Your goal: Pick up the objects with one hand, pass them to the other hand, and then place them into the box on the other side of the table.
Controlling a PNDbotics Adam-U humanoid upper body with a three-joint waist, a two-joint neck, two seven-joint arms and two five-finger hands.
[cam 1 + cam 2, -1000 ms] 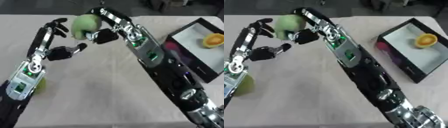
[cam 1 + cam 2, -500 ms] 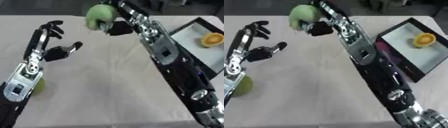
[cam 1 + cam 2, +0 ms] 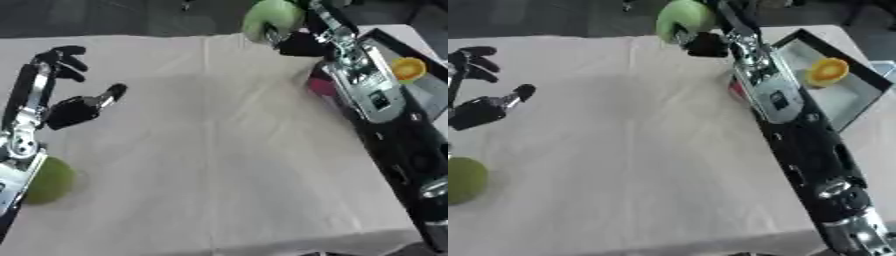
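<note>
Up high at the far side, the right hand (image 3: pixel 297 42) holds a round green fruit (image 3: pixel 269 19) near the box (image 3: pixel 846 97). It looks smooth and hard, so grab around its middle. The left hand (image 3: pixel 74 107) is empty, fingers spread.

Both arms: black links, silver joint housings. Left hand (image 3: pixel 74 109) and right hand (image 3: pixel 302 44): black fingers.

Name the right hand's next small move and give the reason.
Probably swing right, toward the box. The right hand already holds the green fruit raised over the table's far edge, the left hand is open and apart from it, and the box, holding an orange piece, lies to its right.
</note>
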